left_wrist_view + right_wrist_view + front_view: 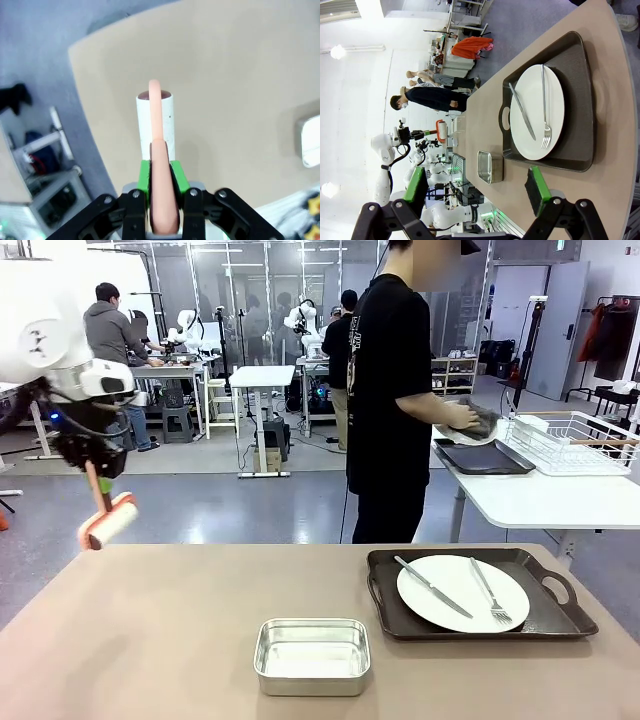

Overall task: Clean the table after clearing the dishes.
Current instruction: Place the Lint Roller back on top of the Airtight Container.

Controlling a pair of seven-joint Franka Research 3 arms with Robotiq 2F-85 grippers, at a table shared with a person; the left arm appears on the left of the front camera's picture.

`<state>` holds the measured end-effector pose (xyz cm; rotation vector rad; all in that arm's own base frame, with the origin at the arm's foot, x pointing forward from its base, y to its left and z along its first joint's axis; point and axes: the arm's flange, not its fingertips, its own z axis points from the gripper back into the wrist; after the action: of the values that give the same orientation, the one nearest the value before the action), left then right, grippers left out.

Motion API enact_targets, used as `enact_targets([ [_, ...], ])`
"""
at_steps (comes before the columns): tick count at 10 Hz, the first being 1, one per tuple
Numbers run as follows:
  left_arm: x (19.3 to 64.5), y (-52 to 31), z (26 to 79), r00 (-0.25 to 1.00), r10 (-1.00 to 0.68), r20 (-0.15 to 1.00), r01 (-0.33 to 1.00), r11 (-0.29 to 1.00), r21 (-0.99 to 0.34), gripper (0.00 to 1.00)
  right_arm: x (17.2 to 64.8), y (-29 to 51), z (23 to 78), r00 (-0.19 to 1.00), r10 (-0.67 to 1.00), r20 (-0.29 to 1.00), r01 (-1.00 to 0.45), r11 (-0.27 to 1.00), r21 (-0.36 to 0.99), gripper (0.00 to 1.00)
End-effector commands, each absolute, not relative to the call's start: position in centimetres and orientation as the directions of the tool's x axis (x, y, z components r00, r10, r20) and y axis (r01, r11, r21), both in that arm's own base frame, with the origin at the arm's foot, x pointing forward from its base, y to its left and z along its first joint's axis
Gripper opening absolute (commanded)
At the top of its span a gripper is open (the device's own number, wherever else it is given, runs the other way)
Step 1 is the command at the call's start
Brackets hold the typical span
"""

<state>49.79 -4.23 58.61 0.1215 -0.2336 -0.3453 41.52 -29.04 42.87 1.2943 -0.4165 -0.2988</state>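
left gripper (161,172) clamped on roller (110,520) handle, roll held above table (150,640) left edge, likely ready to sweep | right gripper (477,187) spread apart, facing tray (385,595), probably for pickup | plate (420,602) on tray at table's right, not yet cleared

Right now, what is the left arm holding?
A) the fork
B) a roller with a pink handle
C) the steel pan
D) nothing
B: the left fingers are shut on the pink handle of the roller, which hangs above the table.
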Motion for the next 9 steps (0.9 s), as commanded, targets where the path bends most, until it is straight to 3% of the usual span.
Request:
enact_targets([
  [1, 50.9, -6.6, 60.1, 0.821, -0.548, 0.162, 0.517, 0.833, 0.198, 0.22, 41.4, -29.0, 43.2, 0.887, -0.442, 0.136, -0.023, 0.251, 0.968, 1.0],
  [5, 51.2, -17.4, 58.6, 0.491, -0.864, 0.111, 0.848, 0.503, 0.164, 0.22, 41.4, -29.0, 43.2, 0.887, -0.442, 0.136, -0.023, 0.251, 0.968, 1.0],
  [9, 48.2, -27.3, 57.0, 0.168, -0.979, 0.116, 0.983, 0.176, 0.056, 0.22, 41.4, -29.0, 43.2, 0.887, -0.442, 0.136, -0.023, 0.251, 0.968, 1.0],
])
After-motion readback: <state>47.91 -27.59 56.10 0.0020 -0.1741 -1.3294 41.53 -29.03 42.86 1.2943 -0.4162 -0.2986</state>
